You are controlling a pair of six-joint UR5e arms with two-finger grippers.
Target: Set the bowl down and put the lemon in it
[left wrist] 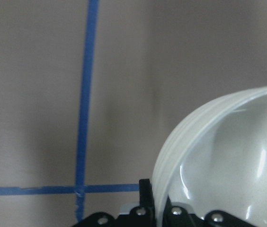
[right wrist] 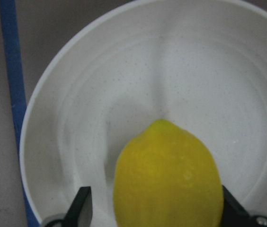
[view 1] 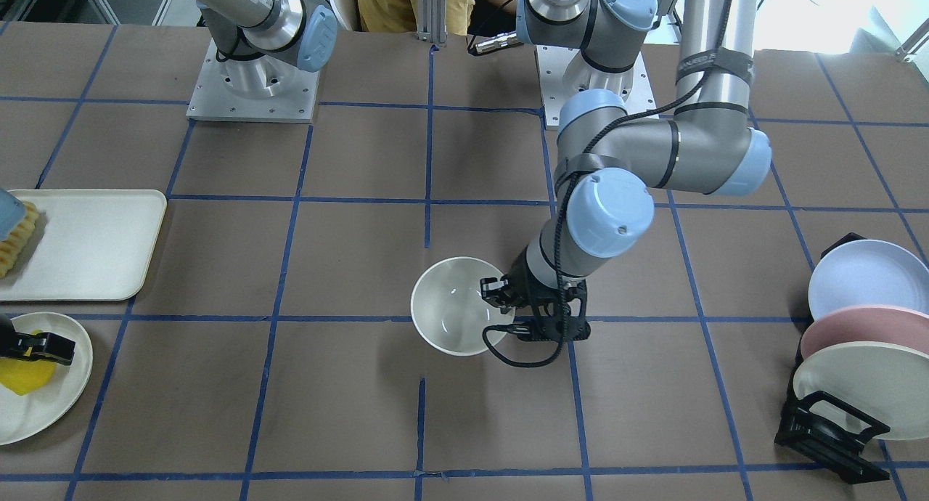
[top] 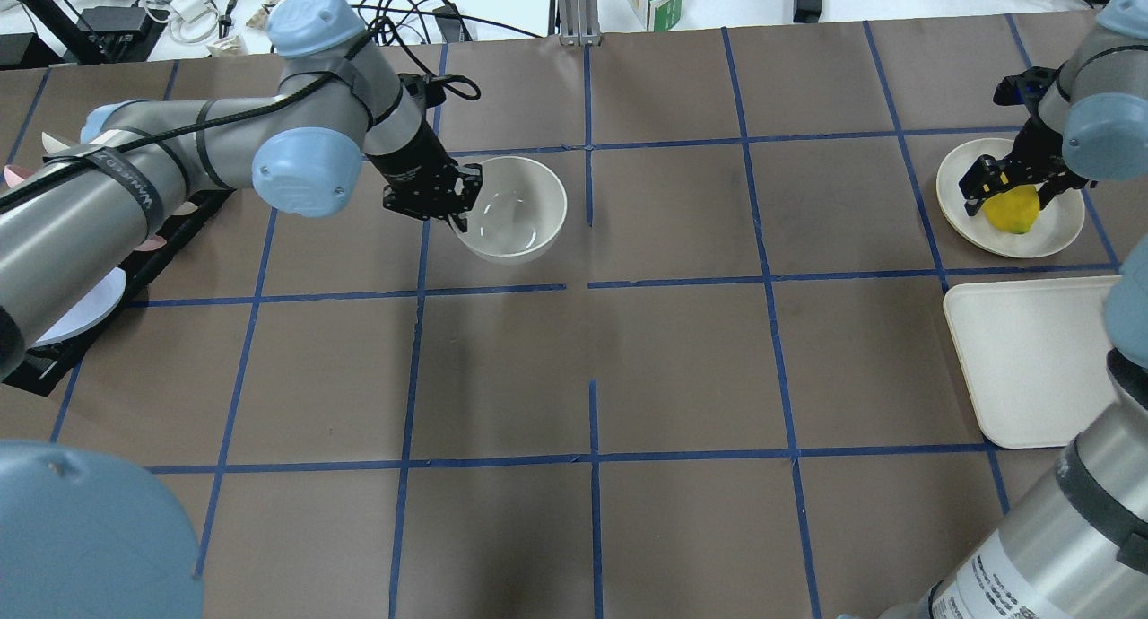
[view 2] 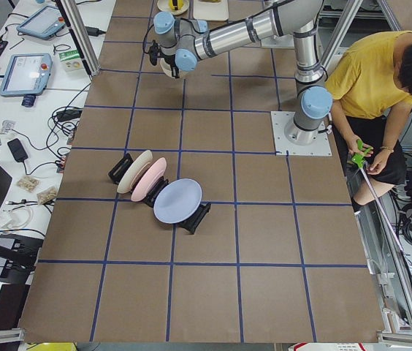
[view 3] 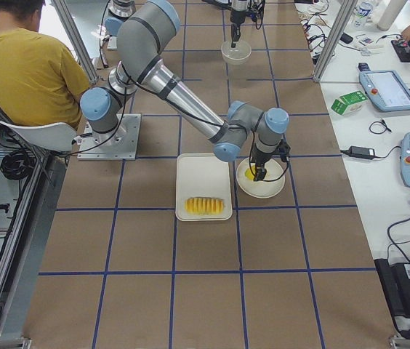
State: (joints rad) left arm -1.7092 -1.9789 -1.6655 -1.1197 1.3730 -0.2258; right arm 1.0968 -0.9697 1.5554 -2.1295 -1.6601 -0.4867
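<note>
Brown table (top: pixel 682 368) taped in blue grid. Bowl (top: pixel 516 208) rim clamped by left gripper (top: pixel 451 199). Lemon (top: pixel 1012 208) on plate (top: pixel 961 169) straddled by right gripper (top: pixel 1006 191), jaws apart. Operator (view 2: pixel 370 80) seated behind bases

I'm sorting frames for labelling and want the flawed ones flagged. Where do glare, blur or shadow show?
Front-facing view: the top right corner beyond the table is blown out white. Left wrist view: the bowl is soft-edged, with bright glare streaks inside. Right wrist view: the lemon looms close and slightly blurred. Overhead view: faint soft shadows on the table.
</note>
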